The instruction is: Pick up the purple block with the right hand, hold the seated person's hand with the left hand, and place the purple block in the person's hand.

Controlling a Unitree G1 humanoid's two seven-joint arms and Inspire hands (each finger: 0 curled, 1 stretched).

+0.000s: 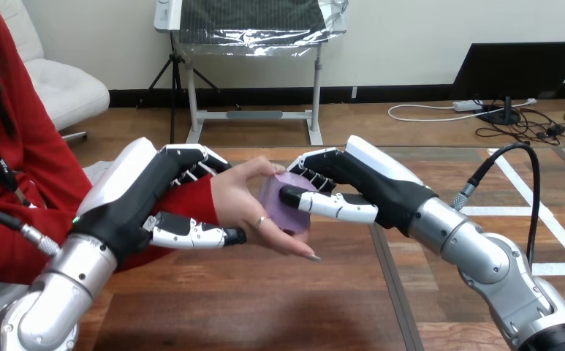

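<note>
The purple block [283, 208] sits in the palm of the person's hand [246, 205], which is held out above the wooden table [264, 292] near the middle of the head view. My right hand [352, 186] reaches in from the right, its thumb and fingers pinching the block from the front and back. My left hand [144, 201] comes from the left and wraps the person's red-sleeved wrist, fingers over the top and thumb lying under it.
The person sits at the left side, their red-sleeved arm stretching over the table's left edge. Bare wooden table spreads below and in front of the joined hands.
</note>
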